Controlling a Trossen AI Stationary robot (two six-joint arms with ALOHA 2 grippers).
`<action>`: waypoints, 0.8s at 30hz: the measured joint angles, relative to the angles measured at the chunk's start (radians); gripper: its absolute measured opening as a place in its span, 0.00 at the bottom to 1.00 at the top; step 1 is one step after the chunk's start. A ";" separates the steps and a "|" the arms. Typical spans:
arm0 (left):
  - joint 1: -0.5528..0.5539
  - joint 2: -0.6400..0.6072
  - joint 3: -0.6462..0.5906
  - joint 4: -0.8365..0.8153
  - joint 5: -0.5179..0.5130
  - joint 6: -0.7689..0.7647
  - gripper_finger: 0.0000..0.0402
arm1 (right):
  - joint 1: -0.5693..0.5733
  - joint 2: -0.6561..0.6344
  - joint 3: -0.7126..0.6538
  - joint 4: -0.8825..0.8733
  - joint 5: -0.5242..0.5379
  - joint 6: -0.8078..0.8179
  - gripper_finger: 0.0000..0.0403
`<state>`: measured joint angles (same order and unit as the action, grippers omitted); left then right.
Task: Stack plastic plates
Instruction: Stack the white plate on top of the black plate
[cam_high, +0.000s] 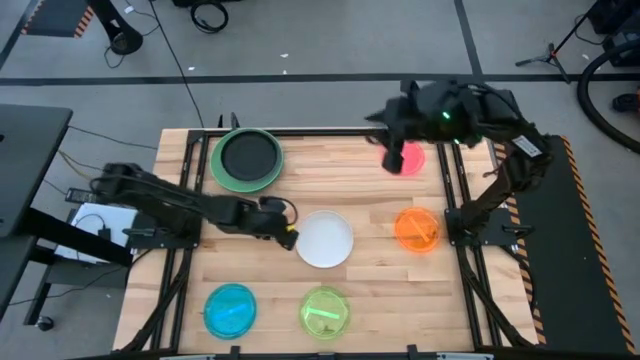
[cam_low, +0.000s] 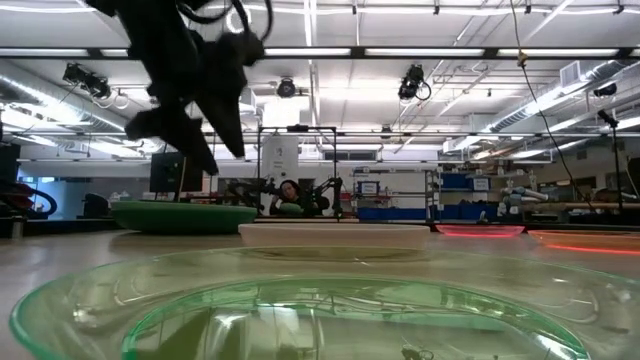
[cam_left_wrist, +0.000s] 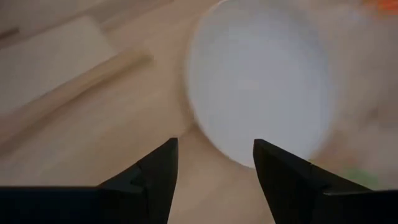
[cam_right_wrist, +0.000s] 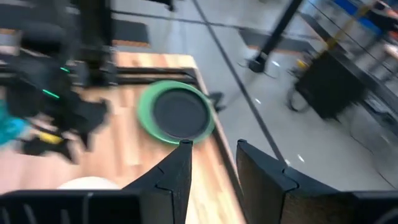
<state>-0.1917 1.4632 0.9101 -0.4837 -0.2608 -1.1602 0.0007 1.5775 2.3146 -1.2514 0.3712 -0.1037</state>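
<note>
A black plate lies inside a large green plate at the table's far left. The white plate rests flat mid-table. Pink, orange, blue and yellow-green plates lie singly. My left gripper hovers open at the white plate's left rim, above the table and touching nothing. My right gripper is open, raised over the far right near the pink plate. A purple plate is not in view.
The yellow-green plate fills the low view's foreground, with the green stack behind it on the left. Black frame rails run along the table's sides. Bare wood lies between the green stack and the pink plate.
</note>
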 joint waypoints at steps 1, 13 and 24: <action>0.002 0.036 0.017 -0.010 -0.002 -0.016 0.53 | 0.032 -0.007 0.000 -0.001 0.002 0.003 0.33; -0.010 0.285 0.147 -0.003 -0.007 -0.262 0.53 | 0.470 -0.094 0.000 -0.280 0.057 0.268 0.32; -0.038 0.399 0.154 -0.014 -0.021 -0.413 0.52 | 0.915 -0.070 -0.047 -0.291 0.221 0.557 0.32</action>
<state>-0.2301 1.8626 1.0641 -0.4974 -0.2820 -1.5729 0.9161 1.5073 2.2679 -1.5429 0.5923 0.4532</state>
